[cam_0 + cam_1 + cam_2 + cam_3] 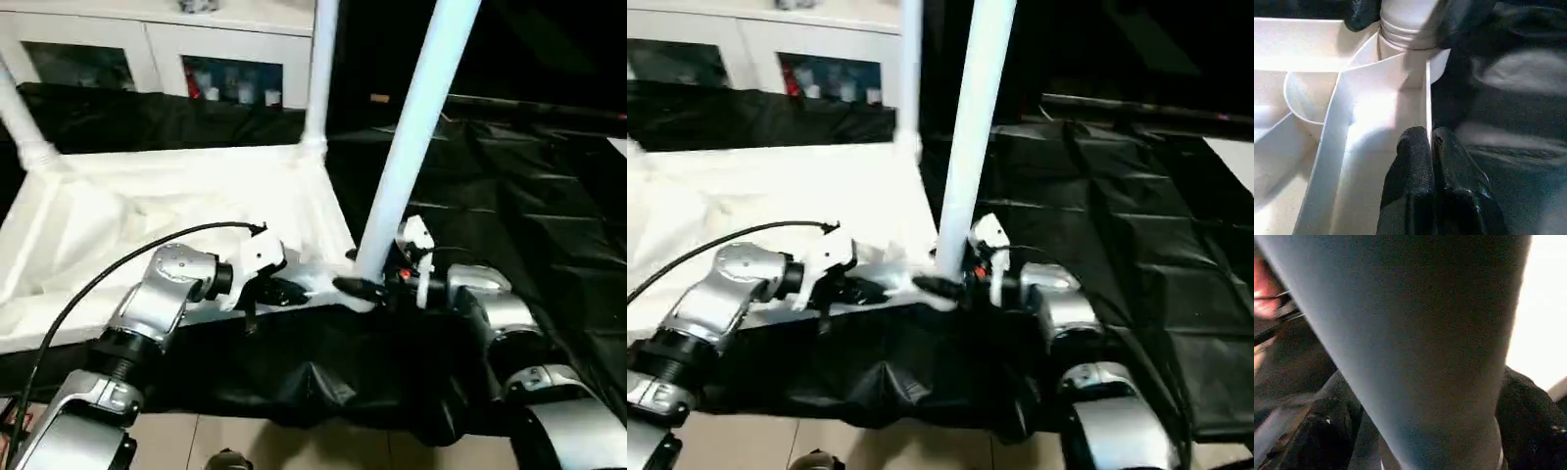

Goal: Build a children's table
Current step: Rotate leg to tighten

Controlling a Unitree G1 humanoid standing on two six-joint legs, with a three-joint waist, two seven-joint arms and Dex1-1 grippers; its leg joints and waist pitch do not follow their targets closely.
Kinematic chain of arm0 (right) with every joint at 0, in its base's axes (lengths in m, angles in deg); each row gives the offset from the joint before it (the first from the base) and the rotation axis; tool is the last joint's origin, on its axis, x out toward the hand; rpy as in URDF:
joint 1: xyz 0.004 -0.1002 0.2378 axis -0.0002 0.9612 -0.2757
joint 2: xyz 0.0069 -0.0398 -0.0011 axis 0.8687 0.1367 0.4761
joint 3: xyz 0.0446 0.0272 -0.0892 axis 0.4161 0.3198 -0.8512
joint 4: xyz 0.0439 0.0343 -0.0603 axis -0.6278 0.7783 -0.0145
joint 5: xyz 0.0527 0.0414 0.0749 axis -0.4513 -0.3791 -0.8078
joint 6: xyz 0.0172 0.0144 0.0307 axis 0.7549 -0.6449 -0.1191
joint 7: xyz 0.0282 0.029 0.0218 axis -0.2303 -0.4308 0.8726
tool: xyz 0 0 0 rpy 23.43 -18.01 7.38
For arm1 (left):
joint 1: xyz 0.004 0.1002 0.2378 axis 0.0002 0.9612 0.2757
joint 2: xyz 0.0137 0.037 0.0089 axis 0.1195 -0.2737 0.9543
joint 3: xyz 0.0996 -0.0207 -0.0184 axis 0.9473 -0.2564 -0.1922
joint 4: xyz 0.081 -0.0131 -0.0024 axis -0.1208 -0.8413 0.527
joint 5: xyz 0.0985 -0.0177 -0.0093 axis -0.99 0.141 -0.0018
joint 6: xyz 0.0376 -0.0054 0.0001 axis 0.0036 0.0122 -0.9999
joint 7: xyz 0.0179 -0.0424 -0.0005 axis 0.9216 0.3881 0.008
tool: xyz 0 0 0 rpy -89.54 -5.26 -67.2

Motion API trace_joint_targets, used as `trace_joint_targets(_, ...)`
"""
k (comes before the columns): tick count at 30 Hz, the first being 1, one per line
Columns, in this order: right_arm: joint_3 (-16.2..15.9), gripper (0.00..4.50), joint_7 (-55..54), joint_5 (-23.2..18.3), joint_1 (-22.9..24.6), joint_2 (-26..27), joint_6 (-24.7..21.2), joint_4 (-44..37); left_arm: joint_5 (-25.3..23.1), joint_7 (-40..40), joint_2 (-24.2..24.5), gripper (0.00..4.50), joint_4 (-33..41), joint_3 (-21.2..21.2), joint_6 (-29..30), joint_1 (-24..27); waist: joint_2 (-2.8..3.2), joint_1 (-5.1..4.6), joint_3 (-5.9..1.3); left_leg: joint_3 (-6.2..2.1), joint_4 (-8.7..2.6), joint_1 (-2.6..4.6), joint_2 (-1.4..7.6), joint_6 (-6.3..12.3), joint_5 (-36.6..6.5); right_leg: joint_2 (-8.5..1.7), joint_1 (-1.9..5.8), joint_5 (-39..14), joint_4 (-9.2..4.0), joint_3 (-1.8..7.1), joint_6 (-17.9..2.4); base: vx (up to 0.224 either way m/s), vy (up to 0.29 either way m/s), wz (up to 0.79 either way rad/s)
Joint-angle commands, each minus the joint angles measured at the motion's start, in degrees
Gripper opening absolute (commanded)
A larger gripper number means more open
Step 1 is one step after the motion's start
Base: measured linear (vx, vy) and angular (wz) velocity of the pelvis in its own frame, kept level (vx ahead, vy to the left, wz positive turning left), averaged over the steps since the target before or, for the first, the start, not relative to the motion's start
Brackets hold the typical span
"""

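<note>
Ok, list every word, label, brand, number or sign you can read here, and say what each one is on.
None can be read.
The tabletop and the legs are plain white, with no print in sight.
The items behind the cabinet's glass doors are too blurred to read.

Room is dim and pics are grainy. Bright light hits the white table top [147, 215] w/ strong glare, so its ribs wash out. Black sheet [529, 186] has soft shiny streaks. Leg [1415, 347] between the right gripper's jaws is super close, blurry and in gray shadow, w/ white glare beside it. Left fingertips [1418, 147] look sharp; stuff past them goes fuzzy.
</note>
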Motion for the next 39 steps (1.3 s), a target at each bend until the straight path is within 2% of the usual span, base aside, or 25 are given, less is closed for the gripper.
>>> trace_joint_targets(1,-4.8,3.67,6.8,1.1,0.5,1.3,-1.9,-2.7,2.3,-0.4,-1.3,0.0,3.5,0.8,-1.6,-1.7,0.27,-0.15,-3.9,0.52,-3.32,0.81,0.71,2.23,-14.0,-2.85,2.93,-10.6,-4.34,2.31,-12.8,0.0,0.0,0.0)
trace_joint_targets(2,-5.1,3.36,7.4,1.3,0.6,1.1,-2.4,-2.9,2.3,-0.7,-1.2,0.0,3.5,0.8,-1.5,-1.7,0.26,-0.06,-3.92,0.48,-3.32,0.77,0.68,2.29,-13.7,-2.83,3.0,-10.3,-4.23,2.28,-12.9,0.0,0.0,0.0)
trace_joint_targets(6,-5.7,3.3,7.9,1.9,0.6,0.7,-2.8,-2.8,2.2,-1.3,-0.8,0.0,3.5,0.9,-1.6,-1.4,0.36,0.2,-3.94,0.48,-3.33,0.84,0.65,1.9,-13.4,-2.84,2.85,-10.1,-4.19,2.27,-13.1,0.0,0.0,0.0)
trace_joint_targets(8,-5.6,3.01,7.5,1.9,0.5,0.9,-2.6,-2.5,2.1,-1.3,-0.8,0.0,3.6,1.0,-1.6,-1.3,0.35,0.2,-3.94,0.45,-3.36,0.78,0.64,1.75,-13.6,-2.89,2.88,-10.2,-4.17,2.26,-13.0,0.0,0.0,0.0)
trace_joint_targets(12,-4.5,2.82,4.1,1.4,0.7,2.1,-2.0,-2.4,1.8,0.8,-1.9,0.0,3.4,0.6,-1.7,-1.4,0.23,0.19,-3.98,0.45,-3.32,0.73,0.62,1.67,-13.2,-2.9,2.92,-9.9,-4.12,2.25,-12.9,0.0,0.0,0.0)
trace_joint_targets(15,-1.4,2.71,-5.4,1.1,-0.4,4.8,-4.0,0.4,1.2,5.5,-4.0,0.0,1.7,-0.6,-0.8,-2.8,0.18,-0.06,-3.91,0.43,-3.4,0.74,0.52,1.09,-13.2,-2.94,2.82,-10.6,-4.17,2.35,-12.6,0.0,0.0,0.0)
trace_joint_targets(16,-1.0,2.67,-6.7,1.1,-0.6,5.1,-4.3,0.7,1.1,6.1,-4.2,0.0,1.5,-0.7,-0.7,-3.0,0.14,-0.24,-3.76,0.31,-3.53,0.83,0.42,0.57,-14.3,-3.02,2.79,-13.2,-4.47,2.3,-12.0,0.0,0.0,0.0)
trace_joint_targets(18,1.0,2.65,-21.0,2.8,-1.9,7.8,-2.3,4.9,-0.1,10.7,-6.2,0.0,-0.6,-1.1,-0.3,-4.4,0.21,-0.69,-3.59,0.22,-3.74,0.93,0.31,-0.67,-15.5,-3.2,2.51,-17.4,-4.92,2.39,-10.5,0.0,0.0,0.0)
trace_joint_targets(20,1.5,2.63,-24.5,3.1,-2.3,8.5,-1.6,5.9,-0.6,11.9,-6.6,0.0,-1.1,-1.0,-0.3,-4.7,0.08,-1.07,-3.84,0.04,-3.78,0.82,0.22,-1.23,-15.5,-3.21,2.78,-18.4,-4.91,2.28,-9.8,0.0,0.0,0.0)
trace_joint_targets(21,3.2,2.63,-31.3,2.7,-3.2,10.0,-1.4,8.0,-1.5,15.0,-7.9,0.0,-2.4,-1.1,0.3,-5.6,0.2,-1.7,-3.75,0.1,-3.76,0.8,0.3,-1.29,-15.3,-3.14,2.56,-16.9,-4.93,2.43,-9.8,0.0,0.0,0.0)
trace_joint_targets(23,5.3,2.63,-38.9,1.7,-4.3,11.8,-1.6,10.1,-2.5,18.9,-9.5,0.0,-3.8,-1.3,1.0,-6.5,0.45,-1.84,-3.97,0.05,-3.68,0.88,0.23,-1.34,-14.8,-3.08,2.69,-15.5,-4.71,2.38,-10.3,0.0,0.0,0.0)
trace_joint_targets(25,6.6,2.63,-43.4,0.9,-4.9,13.3,-1.3,11.0,-2.7,21.1,-10.9,0.0,-4.4,-1.5,1.7,-7.1,0.37,-2.09,-4.0,0.17,-3.58,0.87,0.2,-1.21,-14.2,-2.93,2.63,-13.7,-4.63,2.41,-10.6,0.0,0.0,0.0)
trace_joint_targets(26,7.5,2.63,-45.4,0.7,-5.1,14.5,-0.6,11.2,-2.9,22.3,-11.8,0.0,-4.5,-1.7,2.0,-7.4,0.36,-2.09,-4.11,0.22,-3.49,0.67,0.2,-0.62,-13.1,-2.85,2.79,-10.8,-4.4,2.39,-11.0,0.0,0.0,0.0)
trace_joint_targets(31,7.9,2.63,-45.7,0.6,-5.2,15.2,-0.1,11.2,-2.7,22.3,-12.4,0.0,-4.4,-1.6,2.1,-7.5,0.46,-2.11,-4.18,0.33,-3.35,0.55,0.1,0.64,-12.2,-2.66,3.1,-6.8,-4.09,2.31,-12.0,0.0,0.0,0.0)
trace_joint_targets(32,8.3,3.18,-47.3,0.8,-5.8,16.0,0.8,12.1,-2.8,23.0,-12.9,0.0,-4.8,-1.5,2.1,-7.8,0.51,-2.14,-4.13,0.34,-3.38,0.57,0.12,0.8,-12.4,-2.67,3.08,-6.8,-4.12,2.32,-12.2,0.0,0.0,0.0)
trace_joint_targets(33,8.4,3.18,-45.8,0.7,-6.4,16.4,1.8,12.4,-2.4,21.7,-12.7,0.0,-4.4,-1.1,1.3,-7.5,0.66,-2.19,-4.02,0.35,-3.45,0.72,0.16,0.45,-14.0,-2.85,2.93,-9.1,-4.42,2.34,-12.1,0.0,0.0,0.0)
trace_joint_targets(35,7.7,3.34,-42.9,1.1,-6.7,15.9,2.6,12.0,-1.8,19.4,-11.9,0.0,-3.6,-0.6,0.3,-6.9,0.55,-2.21,-3.95,0.35,-3.49,0.69,0.15,0.41,-14.9,-2.84,2.94,-10.7,-4.59,2.34,-11.8,0.0,0.0,0.0)
trace_joint_targets(36,6.1,3.4,-39.0,2.1,-6.5,14.7,2.8,11.0,-0.8,16.1,-10.6,0.0,-2.2,-0.2,0.1,-6.0,0.58,-2.2,-3.97,0.31,-3.52,0.72,0.2,0.47,-15.1,-2.87,2.94,-11.1,-4.63,2.37,-11.6,0.0,0.0,0.0)
trace_joint_targets(37,6.1,3.4,-39.0,2.1,-6.5,14.7,2.8,11.0,-0.8,16.1,-10.6,0.0,-2.2,-0.2,0.1,-6.0,0.55,-2.25,-4.0,0.26,-3.51,0.52,0.15,0.7,-14.9,-2.84,3.1,-10.8,-4.52,2.35,-11.6,0.0,0.0,0.0)
trace_joint_targets(39,3.1,3.4,-28.9,2.9,-5.1,12.3,3.2,8.8,0.2,13.1,-9.1,0.0,-0.7,-0.1,-0.3,-4.8,0.45,-2.29,-4.13,0.21,-3.4,0.49,0.26,1.16,-14.0,-2.79,3.31,-8.9,-4.3,2.26,-12.2,0.0,0.0,0.0)
